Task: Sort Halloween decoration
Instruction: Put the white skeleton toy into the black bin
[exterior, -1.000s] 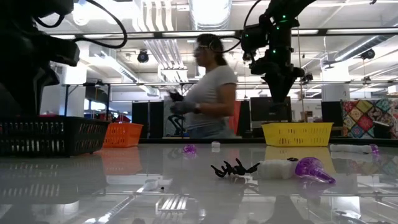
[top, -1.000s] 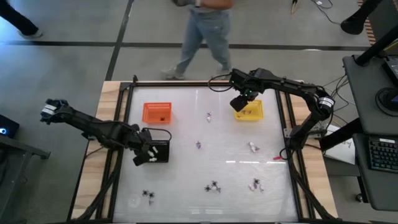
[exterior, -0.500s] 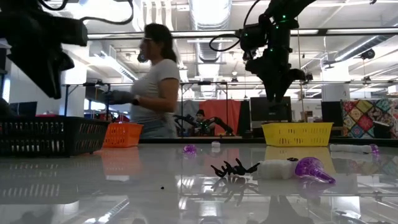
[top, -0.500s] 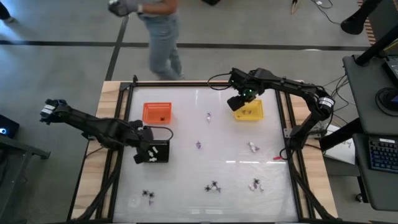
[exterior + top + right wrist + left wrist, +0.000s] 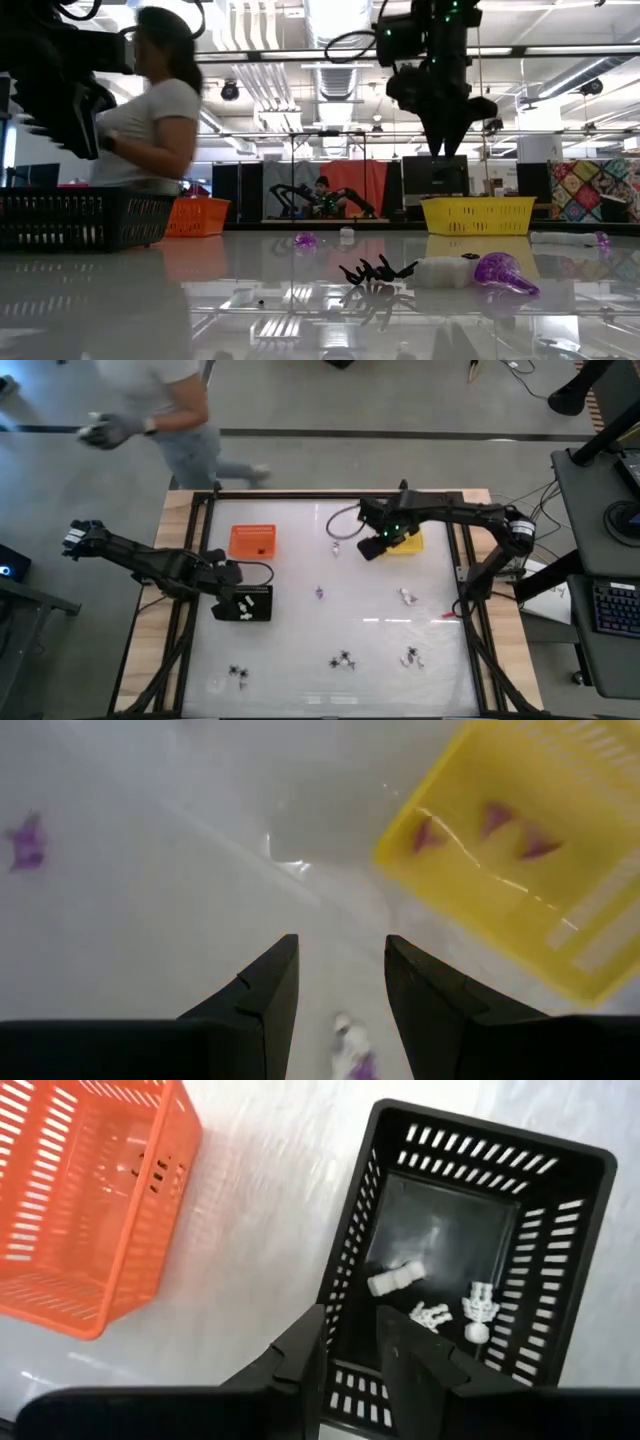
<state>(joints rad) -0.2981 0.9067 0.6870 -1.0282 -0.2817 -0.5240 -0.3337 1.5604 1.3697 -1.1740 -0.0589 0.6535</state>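
Halloween trinkets lie scattered on the white table: a pale one [image 5: 335, 547], a purple one [image 5: 319, 592], a white one [image 5: 406, 596] and black spiders [image 5: 345, 659] near the front. The black tray [image 5: 460, 1190] holds three white trinkets [image 5: 430, 1315]. Purple ones [image 5: 495, 818] lie in the yellow tray [image 5: 560, 910]. My left gripper [image 5: 350, 1355] hovers open over the black tray's near corner, holding nothing. My right gripper [image 5: 342, 985] hangs open just left of the yellow tray [image 5: 405, 542], pointing down, above a small white and purple trinket [image 5: 350, 1045].
An orange tray [image 5: 252, 540] stands at the far left, beside the black tray [image 5: 250, 603]. A black frame rails the table's edges [image 5: 200, 560]. A person walks past beyond the far left corner [image 5: 160, 410]. Bare table lies between the scattered trinkets in the middle.
My right gripper has swung from above the yellow tray toward the table's front and rolled its wrist, staying open. My left gripper has risen a little above the black tray. The person behind the table has walked to the left.
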